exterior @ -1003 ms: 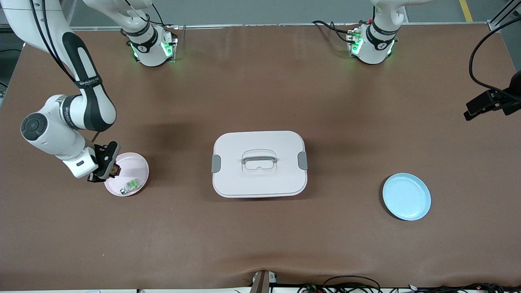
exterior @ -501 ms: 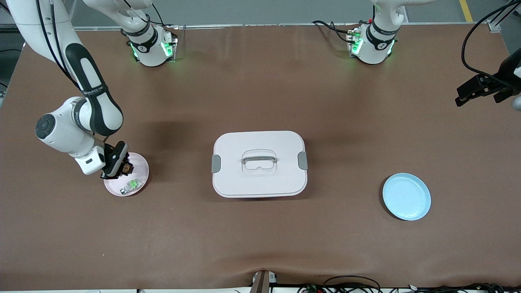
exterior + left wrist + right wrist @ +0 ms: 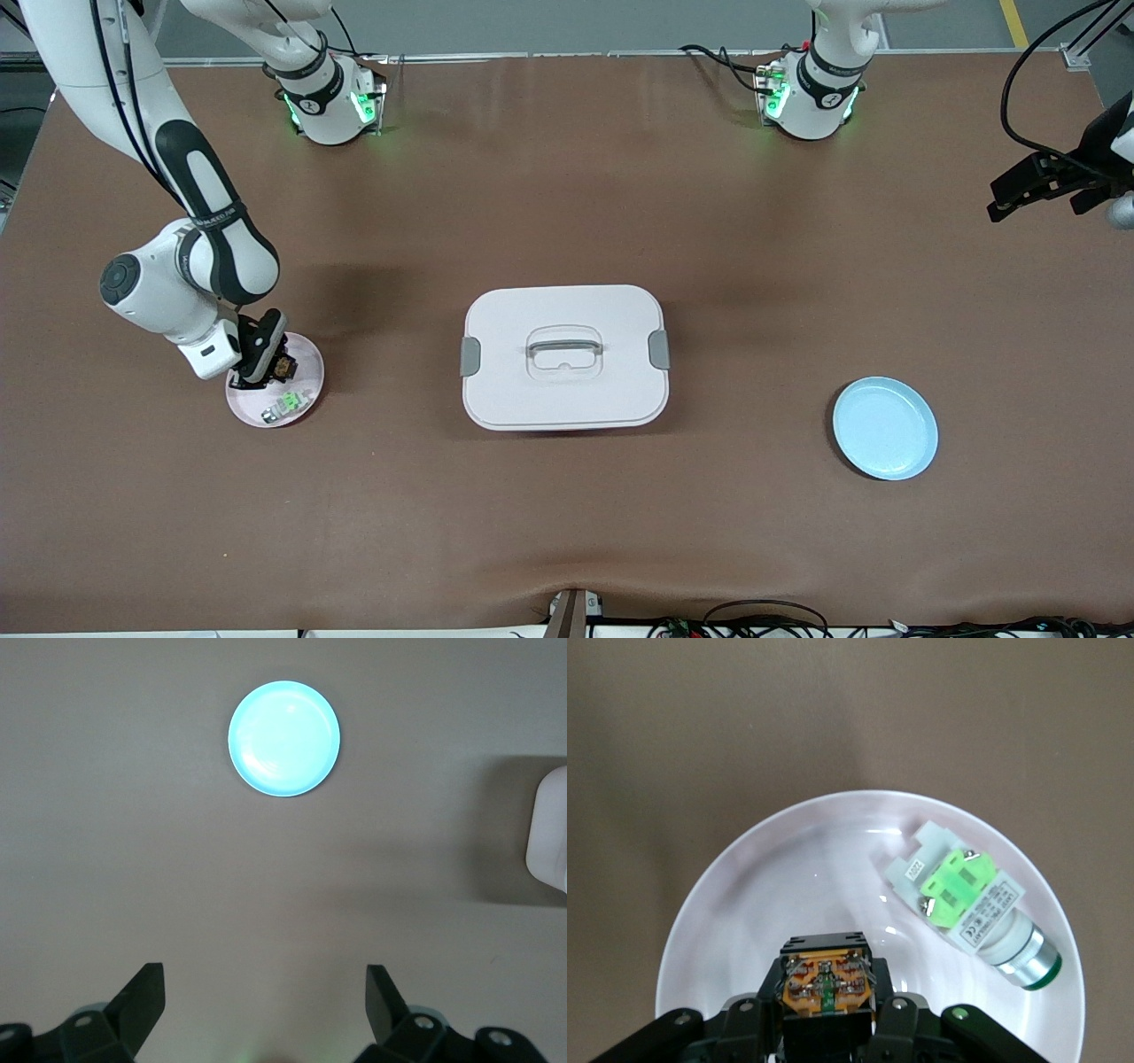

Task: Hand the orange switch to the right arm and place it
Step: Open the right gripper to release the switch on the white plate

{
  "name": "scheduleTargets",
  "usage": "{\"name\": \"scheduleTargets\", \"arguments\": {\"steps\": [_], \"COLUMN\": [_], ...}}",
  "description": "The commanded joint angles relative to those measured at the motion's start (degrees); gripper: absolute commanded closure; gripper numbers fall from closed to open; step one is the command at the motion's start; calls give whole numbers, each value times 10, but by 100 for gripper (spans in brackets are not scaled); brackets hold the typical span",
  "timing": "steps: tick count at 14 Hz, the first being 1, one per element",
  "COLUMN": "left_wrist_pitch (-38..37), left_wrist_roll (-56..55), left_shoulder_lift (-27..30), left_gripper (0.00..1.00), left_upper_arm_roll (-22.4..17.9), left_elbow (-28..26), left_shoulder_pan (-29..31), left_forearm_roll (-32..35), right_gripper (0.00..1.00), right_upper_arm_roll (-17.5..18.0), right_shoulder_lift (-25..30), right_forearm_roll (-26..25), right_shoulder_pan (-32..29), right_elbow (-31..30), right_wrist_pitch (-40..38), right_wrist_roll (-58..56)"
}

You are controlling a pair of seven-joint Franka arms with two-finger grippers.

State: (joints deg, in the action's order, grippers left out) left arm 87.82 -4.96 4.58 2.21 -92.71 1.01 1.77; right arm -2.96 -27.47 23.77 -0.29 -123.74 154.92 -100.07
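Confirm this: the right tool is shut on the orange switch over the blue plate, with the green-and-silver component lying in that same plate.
Wrong plate. The right tool is shut on the orange switch over the pink plate, where the green-and-silver component lies, as the right wrist view shows. The blue plate sits toward the left arm's end.

This is a robotics lab. Two white arm bases (image 3: 332, 102) with green indicator lights are bolted along one edge of a brown-covered surface (image 3: 567, 514). Loose cables (image 3: 762, 616) trail along the edge nearest the front camera, and a yellow floor marking (image 3: 1014, 22) shows past the surface.
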Motion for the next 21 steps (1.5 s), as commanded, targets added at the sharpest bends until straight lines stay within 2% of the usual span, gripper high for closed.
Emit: {"name": "scheduleTargets", "arguments": {"steps": [1, 2, 3, 4, 8, 15, 19, 21], "left_wrist_pitch": [8, 3, 1, 1, 5, 15, 15, 20], "left_wrist_roll": [12, 13, 13, 14, 14, 14, -2, -15], "left_shoulder_lift": [29, 29, 28, 27, 13, -5, -10, -9], "left_gripper": [0, 0, 0, 0, 0, 0, 0, 0], "left_upper_arm_roll": [-3, -3, -3, -3, -3, -2, 24, 29], "left_elbow": [-27, -27, -27, -27, -17, 0, 8, 6], "left_shoulder_pan": [-2, -2, -2, -1, -5, -9, -21, -20], "left_forearm_roll": [-9, -8, -7, -7, -8, -9, -9, -8], "right_gripper": [100, 100, 65, 1, 0, 0, 0, 0], "right_upper_arm_roll": [6, 6, 6, 6, 7, 6, 1, 1], "right_shoulder_lift": [-6, -7, -8, -9, -6, 31, 45, 59], "right_forearm_roll": [16, 17, 28, 49, 58, 59, 57, 47], "right_shoulder_pan": [-9, -9, -9, -9, -8, -4, -7, -3], "right_elbow": [-2, -2, -2, -1, 2, 16, 45, 44], "right_wrist_pitch": [12, 12, 12, 10, 0, -87, -164, -176], "right_wrist_roll": [-25, -24, -19, -21, -18, 34, 67, 128]}}
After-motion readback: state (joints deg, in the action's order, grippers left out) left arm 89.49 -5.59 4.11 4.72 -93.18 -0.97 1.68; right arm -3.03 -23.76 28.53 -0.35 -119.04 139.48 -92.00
